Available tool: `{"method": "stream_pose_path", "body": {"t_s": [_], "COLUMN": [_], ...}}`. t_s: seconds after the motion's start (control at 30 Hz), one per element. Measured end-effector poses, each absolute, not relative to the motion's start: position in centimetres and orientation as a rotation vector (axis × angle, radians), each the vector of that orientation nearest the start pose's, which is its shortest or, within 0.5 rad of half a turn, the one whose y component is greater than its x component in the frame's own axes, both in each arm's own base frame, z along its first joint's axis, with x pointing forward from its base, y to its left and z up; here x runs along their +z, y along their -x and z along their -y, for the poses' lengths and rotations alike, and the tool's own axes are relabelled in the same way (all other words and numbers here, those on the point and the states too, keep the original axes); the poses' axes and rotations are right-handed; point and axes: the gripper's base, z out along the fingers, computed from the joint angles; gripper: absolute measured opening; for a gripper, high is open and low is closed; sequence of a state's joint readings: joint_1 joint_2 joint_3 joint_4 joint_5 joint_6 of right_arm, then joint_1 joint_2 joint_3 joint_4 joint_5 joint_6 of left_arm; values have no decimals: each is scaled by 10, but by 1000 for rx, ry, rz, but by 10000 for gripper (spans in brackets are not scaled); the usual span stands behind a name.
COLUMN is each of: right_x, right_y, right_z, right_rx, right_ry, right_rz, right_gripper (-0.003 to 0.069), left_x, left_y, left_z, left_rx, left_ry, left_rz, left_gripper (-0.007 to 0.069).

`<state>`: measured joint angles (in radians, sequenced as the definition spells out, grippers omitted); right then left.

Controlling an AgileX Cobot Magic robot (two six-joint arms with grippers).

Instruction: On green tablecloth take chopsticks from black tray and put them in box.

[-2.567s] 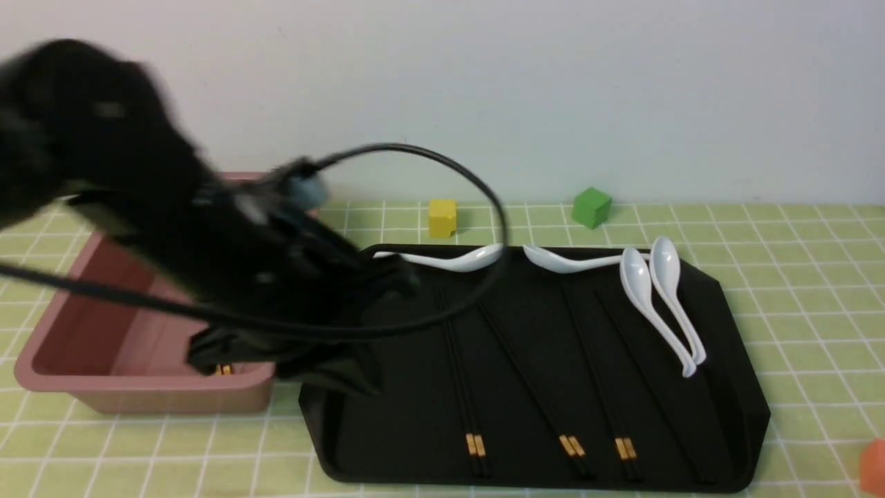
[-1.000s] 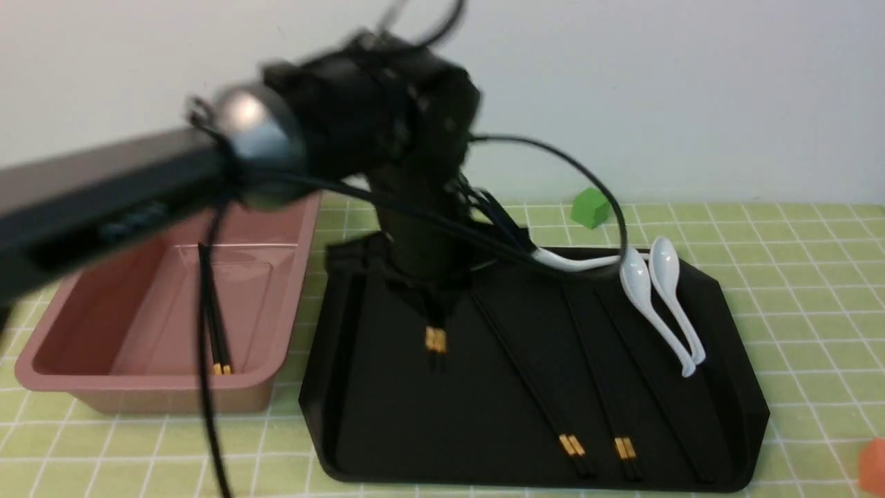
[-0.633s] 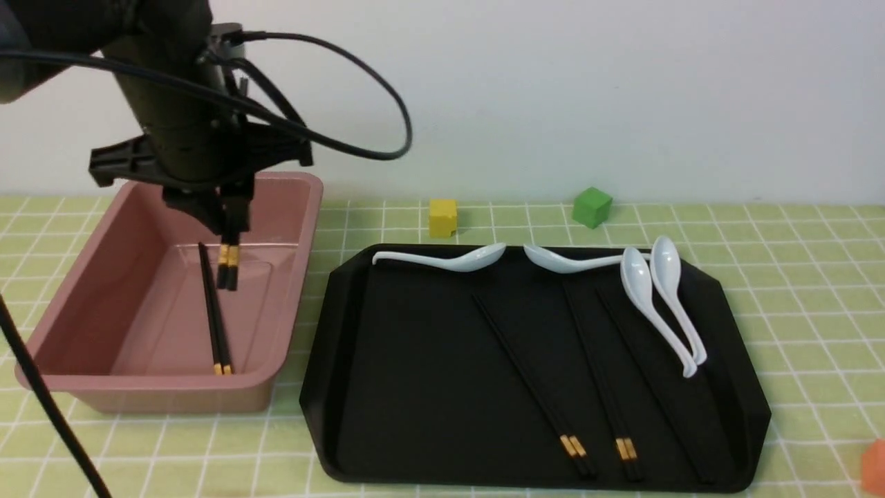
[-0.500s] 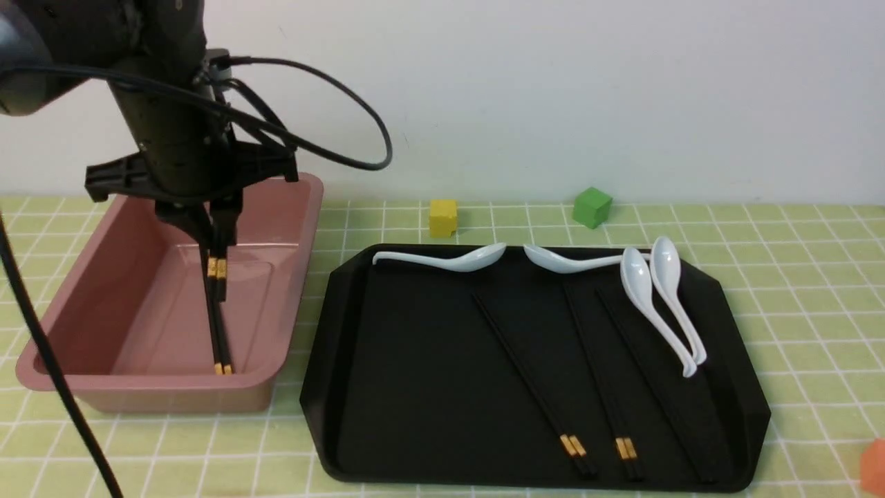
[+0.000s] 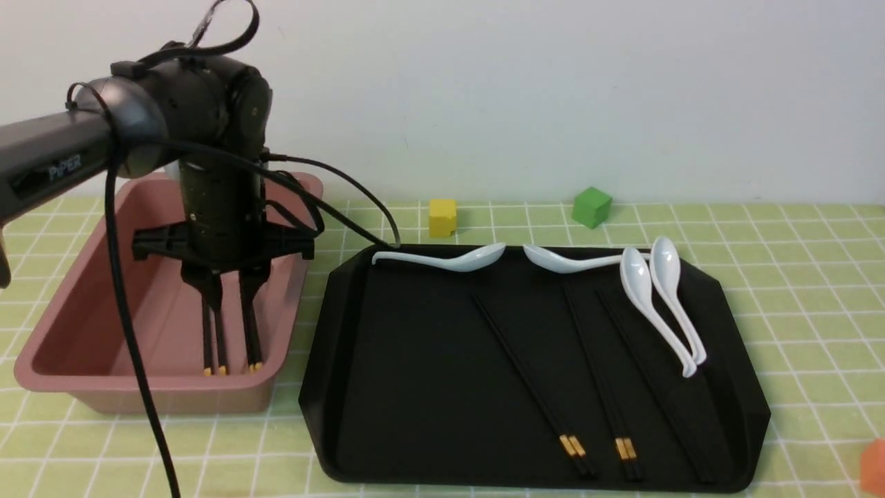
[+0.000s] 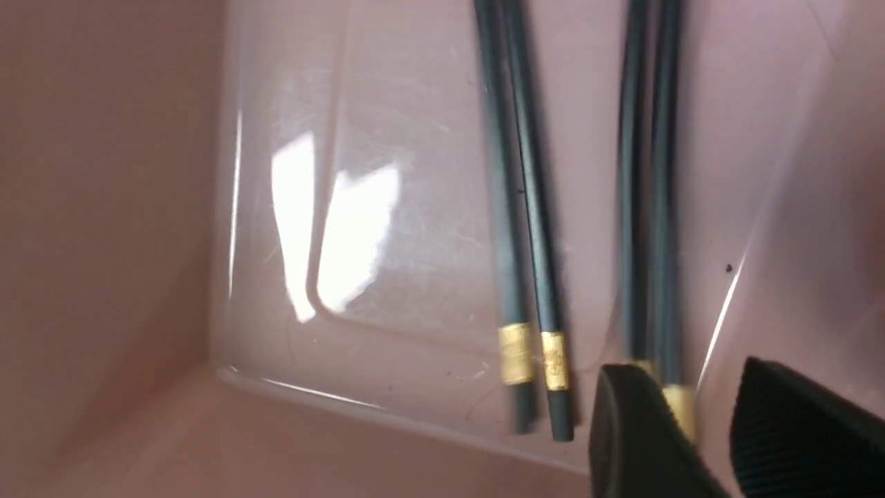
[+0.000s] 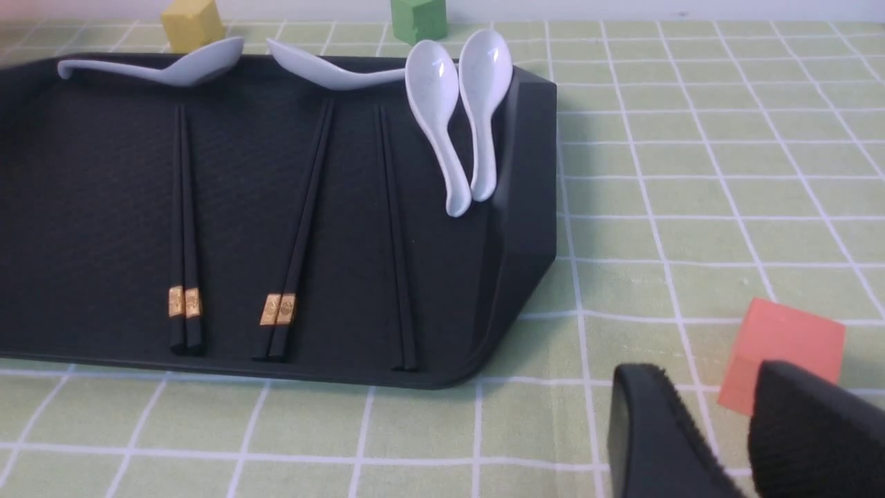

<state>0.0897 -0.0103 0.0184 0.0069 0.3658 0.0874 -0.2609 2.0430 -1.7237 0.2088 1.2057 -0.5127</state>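
A pale wall (image 5: 553,90) backs a tabletop covered by the green checked cloth (image 5: 795,277). The left fingers (image 5: 212,294) hang point-down inside the pink box (image 5: 62,332), spread apart and gripping nothing. Directly beneath them two pairs of chopsticks (image 5: 214,342) lie side by side on the box floor, gold bands toward the near wall. In the left wrist view one pair (image 6: 520,207) lies clear beside the fingers, while the other (image 6: 632,173), blurred, runs under one fingertip; whether that tip touches it I cannot tell. Well apart to the right of those fingers, the black tray (image 5: 415,415) holds three more pairs (image 5: 529,377), fanned out lengthwise, with four white spoons (image 5: 636,273) around their far ends. The right fingers (image 7: 650,429) hover over bare cloth, slightly parted with nothing between them. An orange cube (image 7: 785,353) sits just ahead of them, and the tray lies ahead and to their left. By this layout, two pairs are delivered and three are yet to go. The sticks look light, stiff, smooth and thin, so they would likely roll or scissor apart if pinched off-centre. The best hold is probably across both sticks of a pair at once, near mid-length, with the fingers straddling them and closing square so both are trapped together. The tray pair nearest the left fingers seems the natural next target.
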Motion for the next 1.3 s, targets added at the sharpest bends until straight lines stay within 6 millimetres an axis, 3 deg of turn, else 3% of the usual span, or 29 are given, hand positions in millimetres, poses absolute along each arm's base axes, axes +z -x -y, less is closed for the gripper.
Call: {"method": "stream_pose_path", "body": {"t_s": [0.07, 0.23, 0.27, 0.3, 0.33, 0.4, 0.53, 0.7, 0.83, 0.97, 1.13, 1.3], "right_x": [175, 175, 175, 175, 175, 175, 175, 175, 175, 175, 175, 175], "right_y": [-52, -52, -52, -52, -52, -52, -52, -52, -52, -52, -52, -52], "right_z": [-5, -5, -5, -5, -5, -5, -5, -5, -5, -5, -5, -5], "right_rx": [130, 130, 130, 130, 130, 130, 130, 130, 130, 130, 130, 130], "right_ry": [-2, -2, -2, -2, -2, -2, -2, -2, -2, -2, -2, -2], "right_rz": [-1859, -1859, -1859, -1859, -1859, -1859, -1859, -1859, -1859, -1859, -1859, -1859], "right_gripper": [240, 240, 240, 240, 240, 240, 240, 240, 240, 240, 240, 240], "left_x": [242, 305, 328, 331, 358, 389, 410, 397, 356, 319, 291, 288], "left_y": [-411, -388, -377, -375, -359, -330, -283, -214, -149, -107, -82, -78], "left_z": [92, 86, 83, 83, 79, 72, 65, 54, 41, 32, 24, 24], "left_rx": [190, 117, 95, 91, 66, 21, -104, -275, -408, -520, -572, -610], "left_ry": [224, 157, 145, 144, 130, 123, 105, 78, 92, 136, 159, 184], "left_rz": [-2922, -2793, -2741, -2733, -2673, -2592, -2455, -2243, -2025, -1835, -1695, -1680], "left_gripper": [225, 97, 46, 39, -13, -13, -13, -13, -13, -13, -13, -13]}}
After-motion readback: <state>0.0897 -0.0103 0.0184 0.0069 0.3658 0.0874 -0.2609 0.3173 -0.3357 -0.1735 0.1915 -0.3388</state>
